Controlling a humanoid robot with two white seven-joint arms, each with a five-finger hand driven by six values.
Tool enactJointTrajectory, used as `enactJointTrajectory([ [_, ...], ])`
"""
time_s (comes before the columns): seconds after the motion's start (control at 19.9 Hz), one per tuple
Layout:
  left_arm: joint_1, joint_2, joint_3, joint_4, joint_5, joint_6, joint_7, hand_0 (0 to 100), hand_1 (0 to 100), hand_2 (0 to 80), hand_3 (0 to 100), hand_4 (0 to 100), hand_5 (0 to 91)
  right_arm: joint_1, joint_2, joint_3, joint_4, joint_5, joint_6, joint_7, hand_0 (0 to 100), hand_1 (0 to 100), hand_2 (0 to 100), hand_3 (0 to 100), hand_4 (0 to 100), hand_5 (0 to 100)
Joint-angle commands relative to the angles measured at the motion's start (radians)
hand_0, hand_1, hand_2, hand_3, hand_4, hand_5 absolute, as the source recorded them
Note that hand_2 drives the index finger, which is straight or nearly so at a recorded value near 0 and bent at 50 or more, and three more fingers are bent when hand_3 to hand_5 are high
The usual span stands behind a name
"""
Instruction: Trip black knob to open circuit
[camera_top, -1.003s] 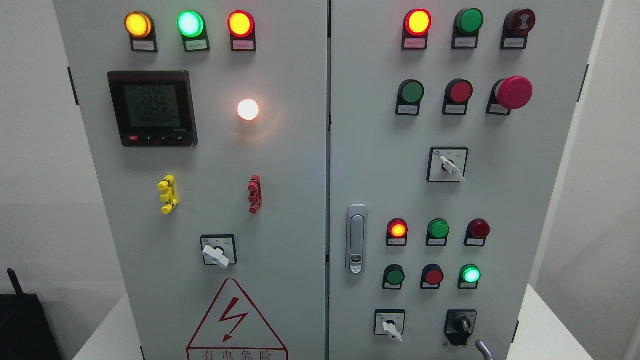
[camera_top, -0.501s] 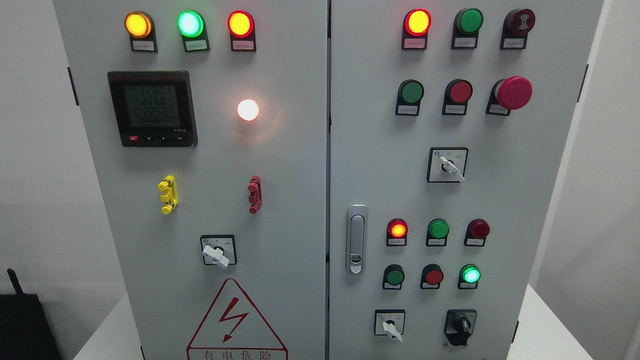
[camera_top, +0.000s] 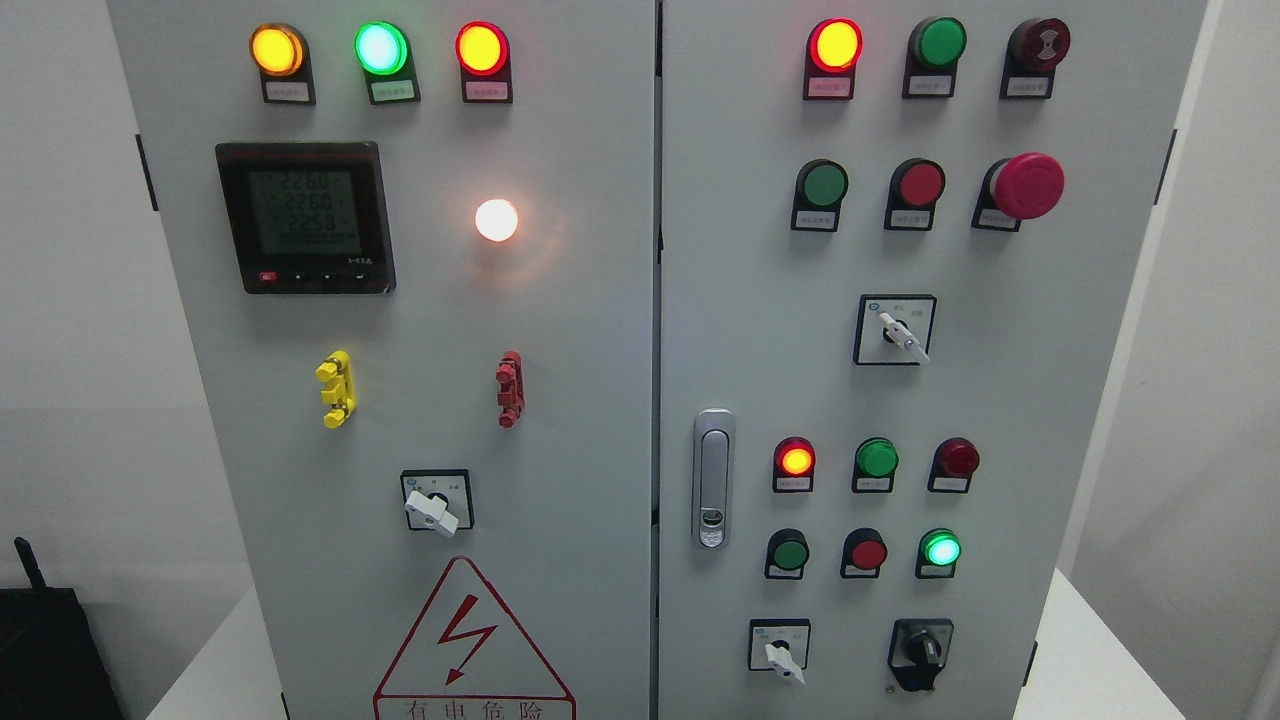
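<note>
The black knob (camera_top: 923, 652) sits at the lower right of the grey control cabinet's right door (camera_top: 1000, 400), with its pointer near upright. To its left is a white selector switch (camera_top: 782, 655). Above it are a lit green lamp (camera_top: 941, 550) and an unlit red lamp (camera_top: 795, 459). Neither of my hands shows in the head view.
The left door (camera_top: 580, 400) carries a digital meter (camera_top: 305, 217), lit lamps along the top, yellow (camera_top: 335, 388) and red (camera_top: 509, 388) terminals, a white selector (camera_top: 433, 510) and a warning triangle (camera_top: 470, 640). A door latch (camera_top: 712, 477) and a red mushroom button (camera_top: 1025, 185) are on the right door.
A grey fingertip that showed at the bottom edge right of the black knob one second ago has dropped out of view. The panel looks unchanged.
</note>
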Motion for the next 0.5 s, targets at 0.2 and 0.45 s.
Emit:
enactJointTrajectory([
  [0.2,-0.002,-0.001,0.001,0.001,0.002,0.001,0.000,12,39,0.0,0,0,0.0,-0.003,0.009,-0.008,-0.024,-0.005,-0.010,0.006,2,0,0,10,1,0],
  [0.45,0.000,-0.001,0.001,0.001,0.002,0.001,0.000,12,39,0.0,0,0,0.0,-0.003,0.011,-0.009,-0.025,-0.005,-0.010,0.008,2,0,0,10,0,0],
])
